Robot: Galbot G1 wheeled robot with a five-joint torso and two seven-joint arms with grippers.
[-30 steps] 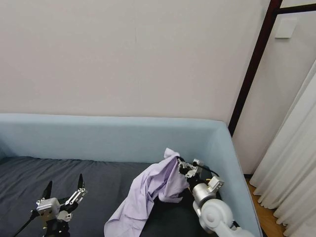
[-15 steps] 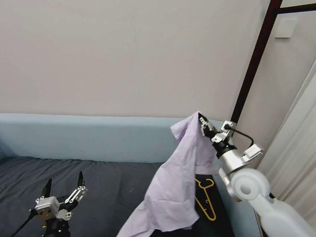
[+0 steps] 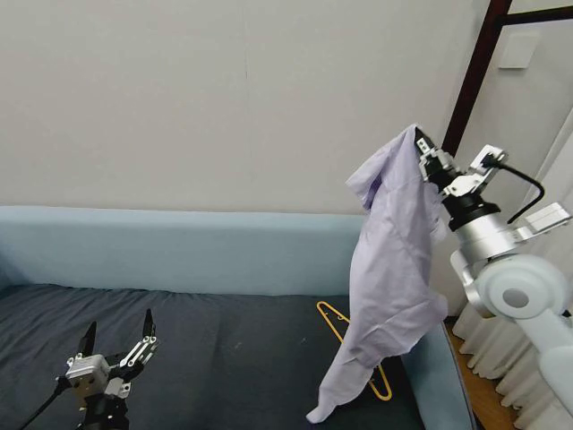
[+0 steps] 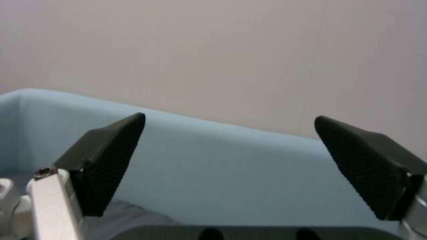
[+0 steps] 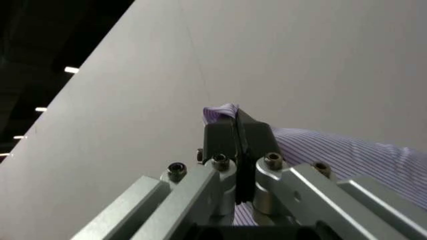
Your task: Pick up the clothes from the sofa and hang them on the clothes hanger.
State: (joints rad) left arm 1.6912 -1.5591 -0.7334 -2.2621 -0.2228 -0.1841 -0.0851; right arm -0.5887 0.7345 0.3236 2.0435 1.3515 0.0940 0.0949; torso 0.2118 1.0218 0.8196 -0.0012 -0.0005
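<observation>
The shirt (image 3: 394, 269), pale lilac with fine stripes, is hanging in the air over the right end of the sofa (image 3: 179, 251). Its top is bunching high against the wall (image 3: 224, 98) and its tail is dangling down in front of the seat (image 3: 224, 340). The right gripper (image 3: 423, 152) is pinching that top fold, pressed together on the cloth. In the right wrist view its dark fingers (image 5: 220, 137) are lying flat against each other, and a tuft of the shirt (image 5: 347, 155) is peeking past the tips of the right gripper (image 5: 235, 117). Below the shirt a yellow hanger (image 3: 329, 318) is lying on the dark seat, partly hidden behind the cloth. The left gripper (image 3: 116, 345) is hovering low over the seat's left part, well apart from the shirt, with its fingers spread wide. In the left wrist view the left gripper (image 4: 230, 160) is facing the light blue backrest (image 4: 220, 165). A dark pole (image 3: 466, 98) is standing just behind the right gripper, and a white curtain (image 3: 537, 269) is hanging at the right edge.
</observation>
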